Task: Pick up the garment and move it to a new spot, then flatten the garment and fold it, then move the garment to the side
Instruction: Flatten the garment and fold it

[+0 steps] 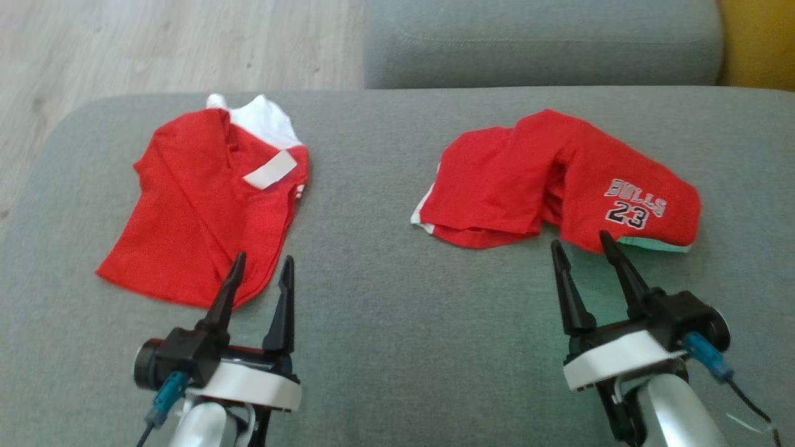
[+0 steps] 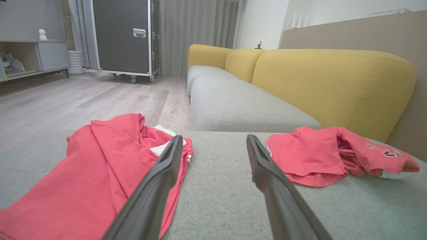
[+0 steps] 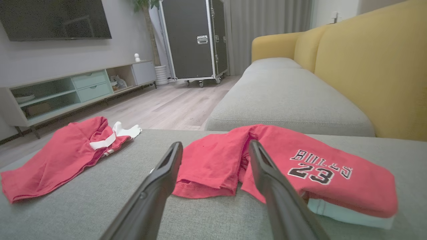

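Observation:
Two red garments lie on the grey cushion [image 1: 397, 347]. The left garment [image 1: 199, 205] [image 2: 93, 173] [image 3: 60, 153] is a crumpled shirt with white trim. On the right, the other garment [image 1: 546, 180] [image 2: 317, 153] [image 3: 333, 186] is bunched up and shows "BULLS 23" lettering and a pale green edge. My left gripper [image 1: 263, 257] [image 2: 214, 136] is open at the near edge of the left garment, holding nothing. Just short of the right garment's near edge, my right gripper [image 1: 579, 239] [image 3: 216, 142] also stands open with nothing in it.
A second grey seat [image 1: 540, 43] adjoins the cushion's far side, with a yellow backrest [image 2: 333, 83] along the right. Wooden floor [image 1: 155, 43] lies beyond the cushion's left and far edge. A black wheeled case [image 2: 126, 36] and a low cabinet [image 3: 66, 90] stand across the room.

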Motion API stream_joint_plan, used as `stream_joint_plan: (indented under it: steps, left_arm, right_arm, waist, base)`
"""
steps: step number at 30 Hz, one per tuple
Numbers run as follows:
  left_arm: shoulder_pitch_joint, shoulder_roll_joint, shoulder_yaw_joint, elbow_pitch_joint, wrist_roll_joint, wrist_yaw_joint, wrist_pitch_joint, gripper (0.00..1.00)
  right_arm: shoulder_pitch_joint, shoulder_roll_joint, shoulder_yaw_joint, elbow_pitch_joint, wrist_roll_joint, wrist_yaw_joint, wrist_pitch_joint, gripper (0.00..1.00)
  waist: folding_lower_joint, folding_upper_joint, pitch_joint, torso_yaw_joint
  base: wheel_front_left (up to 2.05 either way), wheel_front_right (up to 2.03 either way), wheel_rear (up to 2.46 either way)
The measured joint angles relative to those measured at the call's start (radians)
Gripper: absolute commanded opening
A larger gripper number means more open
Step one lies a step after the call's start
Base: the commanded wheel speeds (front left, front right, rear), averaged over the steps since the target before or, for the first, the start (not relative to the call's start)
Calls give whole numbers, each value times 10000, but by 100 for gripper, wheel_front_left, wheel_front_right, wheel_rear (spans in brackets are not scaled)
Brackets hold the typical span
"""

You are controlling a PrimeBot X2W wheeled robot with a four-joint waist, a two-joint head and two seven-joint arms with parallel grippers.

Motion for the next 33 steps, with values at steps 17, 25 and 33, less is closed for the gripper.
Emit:
stream_joint_plan:
  steps: [17, 25, 33]
  left_arm:
    - [-945, -449, -343, 407, 163, -339, 0, 100]
    - [-1161, -472, -508, 499, -82, -349, 0, 100]
    - [-1175, -479, -596, 514, -198, -349, 0, 100]
  right_arm:
    - [-4191, -232, 1225, 5369, -3960, 0, 1058, 100]
    - [-5285, -616, 1045, 7091, -4650, 0, 1670, 100]
    - [-5981, -564, 894, 8174, -4750, 0, 1870, 0]
  waist:
    - [1, 0, 1025, 1671]
    - [0, 0, 1319, 2273]
    - [0, 0, 1313, 2353]
  base:
    - [0, 0, 0]
    - [0, 0, 0]
    - [0, 0, 0]
